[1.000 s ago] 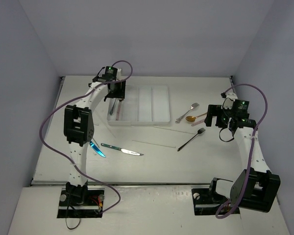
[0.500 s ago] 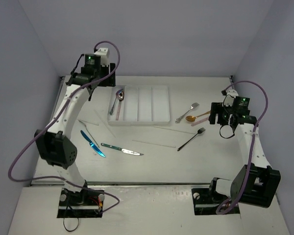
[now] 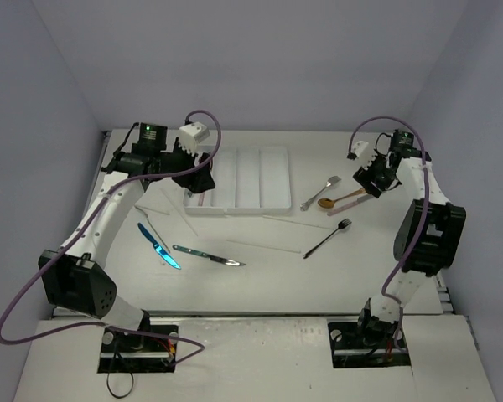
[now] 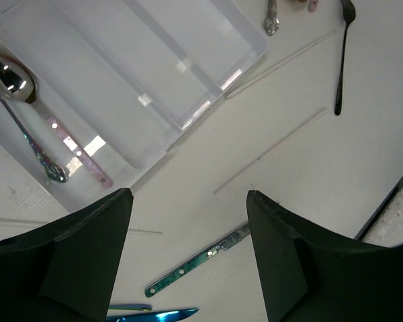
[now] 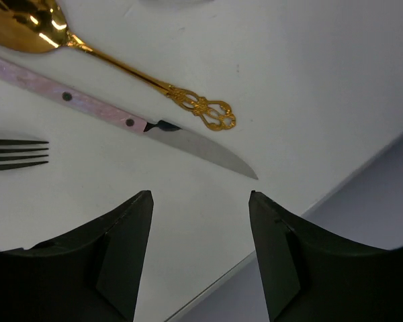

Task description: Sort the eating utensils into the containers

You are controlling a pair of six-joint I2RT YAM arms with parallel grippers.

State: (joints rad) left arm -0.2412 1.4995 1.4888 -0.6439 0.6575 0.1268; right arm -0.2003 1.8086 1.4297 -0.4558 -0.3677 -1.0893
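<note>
While the left gripper (image 4: pixel 188 200) hangs with its dark fingers spread and nothing between them, just off the white rectangular plastic cutlery tray (image 4: pixel 188 60), the right gripper (image 5: pixel 200 198) is likewise parted and empty above the loose pieces at the far right of the white table (image 3: pixel 277 280). Only the tray's end compartment nearest the left arm is filled. A silver spoon with a pink handle (image 4: pixel 17 100) lies there beside an iridescent, ornate-handled piece (image 4: pixel 77 151) whose head runs out of view, and the other three compartments look bare. Under the right fingers a gold spoon with a filigree handle (image 5: pixel 121 64) and a pink-handled steel knife (image 5: pixel 121 121) lie almost touching, with the tines of a slim black fork (image 5: pixel 17 154) just beside them. That crowding is the chief hazard, I judge: a descent aimed at one could pinch two at once or knock its neighbour askew, and mixed pieces would end up in one compartment. Everything lies flat, so the fingers may skid over a thin handle rather than get under it. The table's edge runs near the knife's tip, and a sideways shove could send it over. Nearer the left arm, a green-handled knife (image 4: pixel 195 263), a blue knife (image 3: pixel 159 245) and thin pale sticks (image 4: pixel 269 151) lie on the table; the sticks look hardest to pinch.
</note>
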